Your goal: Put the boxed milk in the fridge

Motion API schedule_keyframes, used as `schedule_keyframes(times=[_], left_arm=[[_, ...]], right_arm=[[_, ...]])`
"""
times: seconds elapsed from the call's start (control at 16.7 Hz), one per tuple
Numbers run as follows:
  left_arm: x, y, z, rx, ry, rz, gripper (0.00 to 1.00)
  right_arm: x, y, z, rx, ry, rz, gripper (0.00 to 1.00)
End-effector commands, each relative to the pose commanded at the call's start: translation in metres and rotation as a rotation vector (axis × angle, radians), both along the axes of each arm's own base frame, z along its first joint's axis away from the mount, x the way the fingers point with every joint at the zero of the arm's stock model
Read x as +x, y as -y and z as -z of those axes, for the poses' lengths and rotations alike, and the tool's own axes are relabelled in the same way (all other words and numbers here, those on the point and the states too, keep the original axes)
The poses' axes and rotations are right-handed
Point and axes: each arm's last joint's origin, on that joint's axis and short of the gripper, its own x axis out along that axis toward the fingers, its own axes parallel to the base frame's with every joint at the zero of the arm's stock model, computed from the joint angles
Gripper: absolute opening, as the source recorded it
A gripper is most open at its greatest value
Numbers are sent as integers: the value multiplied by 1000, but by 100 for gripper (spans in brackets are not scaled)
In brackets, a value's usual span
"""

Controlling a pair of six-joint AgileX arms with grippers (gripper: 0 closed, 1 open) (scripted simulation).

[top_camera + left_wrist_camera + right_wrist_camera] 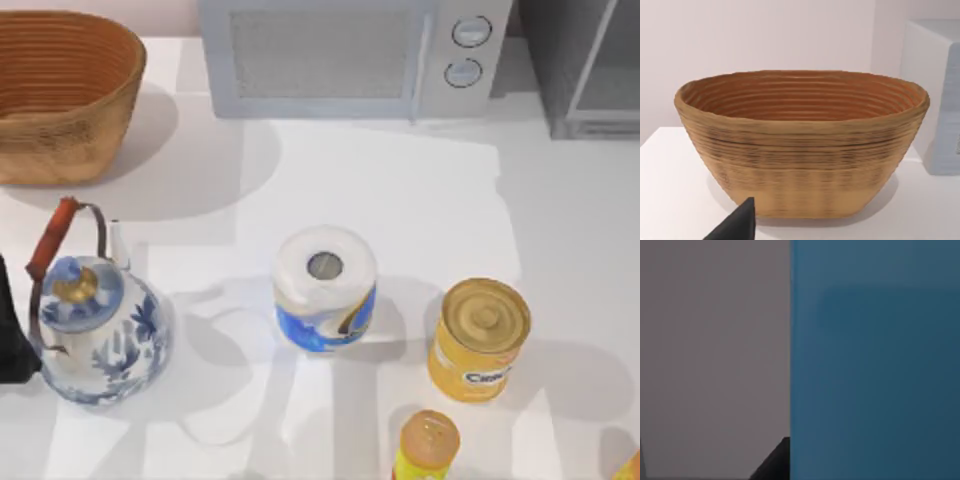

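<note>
Boxed milk (875, 360): pressing close before right wrist camera; right pincer's hold impossible to tell. Fridge (585, 65): standing far right on surface (330, 180). Advisable: keeping carton upright, nearing fridge squarely.

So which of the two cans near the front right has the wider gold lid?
The yellow can right of the paper roll; the orange-lidded can at the front edge is narrower.

The fridge (585, 70) was cut off by the top view's upper right corner. A flat blue surface, presumably the boxed milk (875, 360), ran past the right wrist view's edges. The orange-lidded bottle (426, 448) was cropped at the bottom edge.
</note>
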Motion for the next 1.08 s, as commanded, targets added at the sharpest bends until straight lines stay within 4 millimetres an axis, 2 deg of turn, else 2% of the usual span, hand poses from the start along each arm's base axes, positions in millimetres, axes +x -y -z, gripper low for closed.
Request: schedule_keyframes(times=[0.18, 0.42, 1.08], left_arm=[[0, 0, 0, 0, 0, 0, 100], [0, 0, 0, 0, 0, 0, 100], [0, 0, 0, 0, 0, 0, 100]], right_arm=[[11, -2, 6, 6, -34, 5, 0], [12, -3, 6, 6, -36, 5, 0], [12, -3, 6, 6, -36, 5, 83]])
